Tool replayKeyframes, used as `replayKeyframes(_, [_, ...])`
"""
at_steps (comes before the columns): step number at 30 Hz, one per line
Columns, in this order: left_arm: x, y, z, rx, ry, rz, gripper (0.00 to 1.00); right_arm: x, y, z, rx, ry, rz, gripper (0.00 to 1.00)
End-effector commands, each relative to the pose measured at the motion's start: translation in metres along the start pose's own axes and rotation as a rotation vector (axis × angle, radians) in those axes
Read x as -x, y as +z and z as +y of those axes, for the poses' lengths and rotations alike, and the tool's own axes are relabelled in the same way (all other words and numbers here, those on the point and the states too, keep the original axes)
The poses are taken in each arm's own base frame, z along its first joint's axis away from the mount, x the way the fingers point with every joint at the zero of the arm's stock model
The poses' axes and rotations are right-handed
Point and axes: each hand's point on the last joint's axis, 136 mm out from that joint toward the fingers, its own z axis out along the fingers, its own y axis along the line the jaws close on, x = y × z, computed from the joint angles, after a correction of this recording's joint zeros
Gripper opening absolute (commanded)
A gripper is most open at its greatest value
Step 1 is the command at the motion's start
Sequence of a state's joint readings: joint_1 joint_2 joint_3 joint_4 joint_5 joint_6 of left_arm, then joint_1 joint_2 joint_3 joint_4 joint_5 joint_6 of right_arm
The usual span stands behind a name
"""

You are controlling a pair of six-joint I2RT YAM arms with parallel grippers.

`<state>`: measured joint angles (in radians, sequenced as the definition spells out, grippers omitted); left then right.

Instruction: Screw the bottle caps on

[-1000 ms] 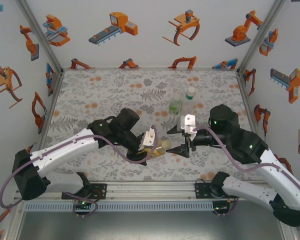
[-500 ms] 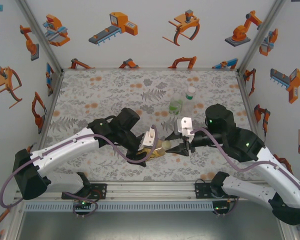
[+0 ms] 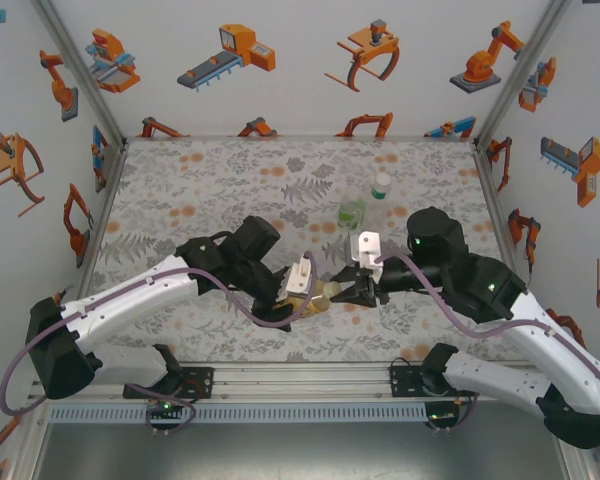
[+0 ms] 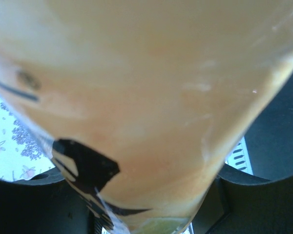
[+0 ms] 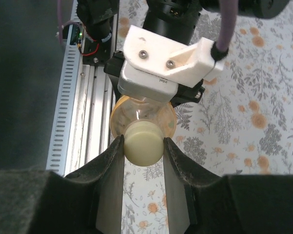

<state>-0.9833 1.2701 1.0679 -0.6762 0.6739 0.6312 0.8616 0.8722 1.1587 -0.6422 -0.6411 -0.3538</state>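
We see our left hand (image 3: 302, 288) clenched around the amber bottle (image 4: 146, 97), held on its side near the middle of the bench's (image 3: 180, 190) near edge. Our right hand (image 5: 142, 156) pinches the cap (image 5: 142, 142) at its mouth. The green bottle (image 3: 351, 213) and clear bottle (image 3: 380, 195) stand farther back, a little right of the middle.

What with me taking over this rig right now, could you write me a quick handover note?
Left gripper: shut on the amber bottle, held off the table with its neck towards the right arm.
Right gripper: jaws closed on the cap at that bottle's mouth.
Green bottle and clear bottle: standing together farther back.
Done: cap brought to the amber bottle and gripped.
Left: turn it tight; how far it is threaded I cannot tell. Then check the other two, which are too small here to judge.
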Motion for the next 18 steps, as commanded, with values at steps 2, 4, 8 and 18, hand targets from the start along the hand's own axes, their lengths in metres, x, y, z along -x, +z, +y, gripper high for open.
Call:
replayKeyframes(2, [0.001, -0.006, 0.028, 0.172, 0.006, 0.025, 0.00, -0.001, 0.005, -0.033, -0.169, 0.185, -0.015, 0.00])
replayKeyframes(4, [0.001, -0.008, 0.036, 0.225, 0.012, 0.018, 0.00, -0.010, 0.003, -0.060, -0.317, 0.329, -0.013, 0.00])
replayKeyframes(8, [0.002, -0.014, 0.056, 0.352, 0.007, 0.009, 0.00, -0.036, -0.009, -0.100, -0.584, 0.616, 0.024, 0.00])
replayKeyframes(18, [0.008, -0.028, 0.100, 0.609, -0.047, -0.049, 0.00, -0.058, -0.016, -0.124, -0.759, 1.123, -0.194, 0.00])
